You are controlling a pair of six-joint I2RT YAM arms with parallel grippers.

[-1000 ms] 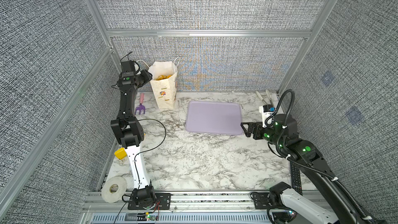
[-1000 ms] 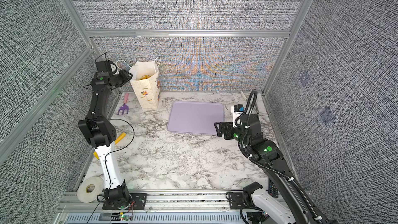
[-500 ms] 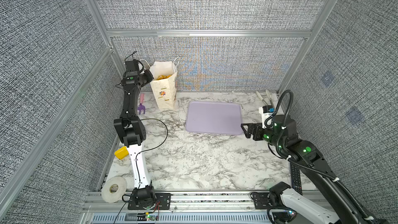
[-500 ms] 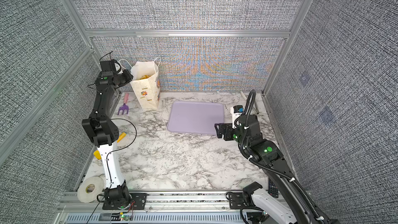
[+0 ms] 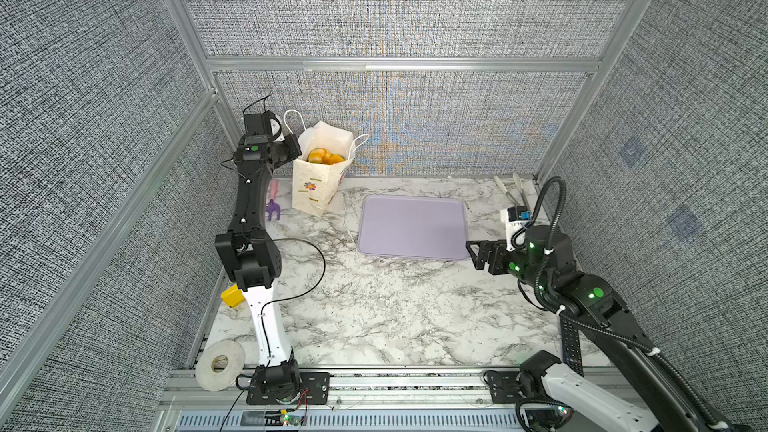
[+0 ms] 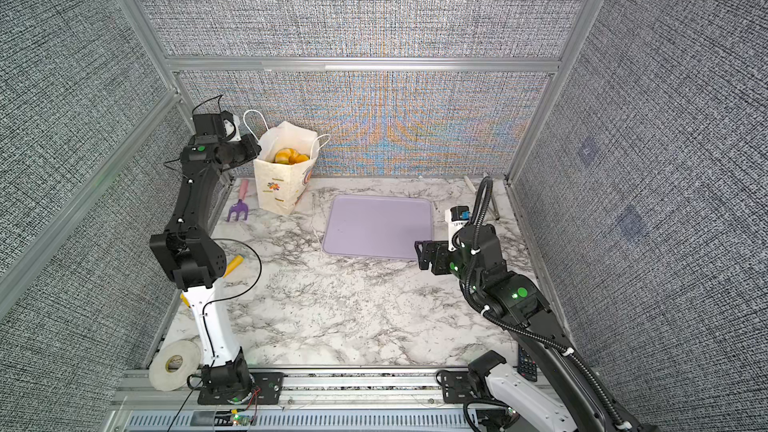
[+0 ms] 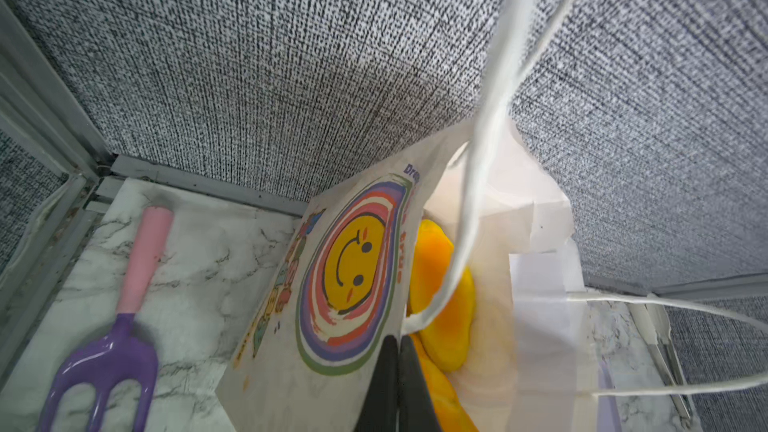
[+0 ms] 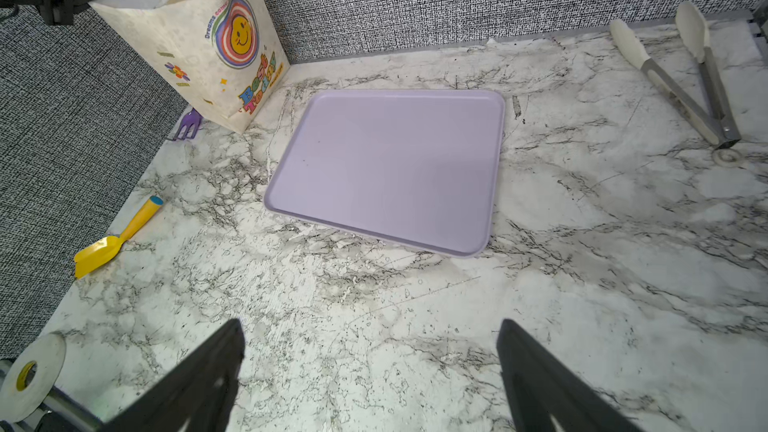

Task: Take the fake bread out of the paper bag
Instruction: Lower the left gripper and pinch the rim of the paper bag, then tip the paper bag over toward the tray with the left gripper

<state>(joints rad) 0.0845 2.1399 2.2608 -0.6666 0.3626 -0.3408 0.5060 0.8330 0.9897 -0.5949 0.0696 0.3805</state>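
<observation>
Pinching the paper bag (image 7: 345, 284) at its rim: the left gripper (image 7: 398, 340) is clamped on the printed wall's top edge, while the right gripper (image 8: 370, 324) is spread wide and holds nothing.

The bag is creased cream paper and stands upright in the table's (image 5: 374, 305) back left corner. Glossy, rounded, golden-orange fake bread (image 5: 322, 155) lies inside, showing at the mouth. A white cord handle (image 7: 478, 201) crosses in front of the bread in the left wrist view. A flat lilac tray (image 5: 411, 218) lies near the bag, a purple plastic fork (image 7: 104, 363) lies beside it, and metal tongs (image 8: 681, 76) sit at the back right.

Top views high, front, facing down; wrist views nearer; all share paper bag (image 5: 316, 189).
</observation>
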